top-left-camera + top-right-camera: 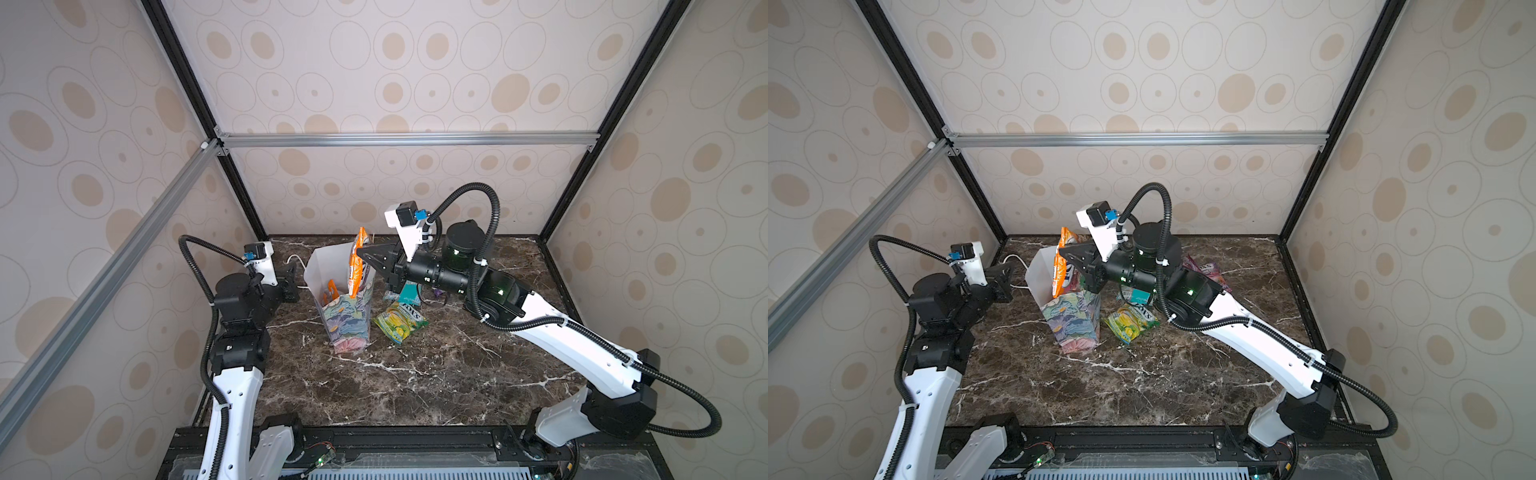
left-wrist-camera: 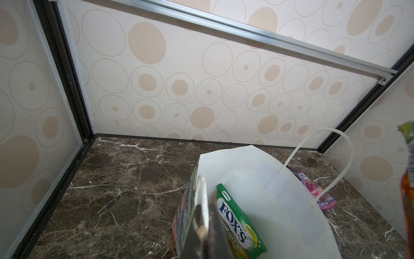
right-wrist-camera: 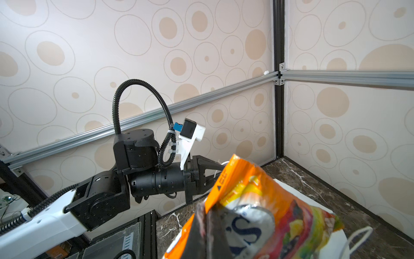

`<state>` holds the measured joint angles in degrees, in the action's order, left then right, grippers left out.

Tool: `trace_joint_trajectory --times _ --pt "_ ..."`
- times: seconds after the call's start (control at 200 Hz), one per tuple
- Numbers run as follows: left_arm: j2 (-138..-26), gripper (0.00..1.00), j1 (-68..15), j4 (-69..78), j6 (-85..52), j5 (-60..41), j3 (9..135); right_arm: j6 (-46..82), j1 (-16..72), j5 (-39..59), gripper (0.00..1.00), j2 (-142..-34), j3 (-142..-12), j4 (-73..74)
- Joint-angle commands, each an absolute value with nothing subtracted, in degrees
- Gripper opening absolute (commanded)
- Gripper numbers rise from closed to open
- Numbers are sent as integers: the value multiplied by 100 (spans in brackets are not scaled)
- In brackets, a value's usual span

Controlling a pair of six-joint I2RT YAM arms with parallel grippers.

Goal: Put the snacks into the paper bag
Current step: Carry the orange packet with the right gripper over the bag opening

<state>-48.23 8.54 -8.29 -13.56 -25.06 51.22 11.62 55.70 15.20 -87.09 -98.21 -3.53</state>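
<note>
worktop (image 1: 415,386): polished dark brown marble, white veins.
paper bag (image 1: 349,322): tall, upright at centre; floral outside, plain white inside, mouth open, green packet (image 2: 239,224) within.
loose packets: glossy green-yellow packet (image 1: 400,321) flat just right of the bag; teal packet (image 1: 409,291) under my right arm.
my right jaws: pinching a crinkled orange packet (image 1: 356,266) at the bag's mouth.
my left jaws: pressed together on the bag's left cord handle.

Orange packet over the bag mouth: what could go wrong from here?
1. The glossy orange FOX'S packet, pinched in the right gripper, hangs close to the rim of the tall floral paper bag; released here it might snag and tip out.
2. The left gripper steadies the bag only by one white cord handle; a sideways nudge could topple it.
</note>
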Motion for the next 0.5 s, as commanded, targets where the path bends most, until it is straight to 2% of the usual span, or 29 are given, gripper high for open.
trace_joint_trajectory --times 0.0,0.215,0.495 --pt "-4738 0 865 -773 -1308 -2517 5206 945 5617 1622 0 -8903 -10257 -144" --pt "-4720 0 866 -820 -1276 -2435 5221 695 5618 1360 0 -9455 -10746 -336" --pt "-4733 0 862 -815 -1283 -2483 5213 713 5617 1589 0 -10210 -11653 -811"
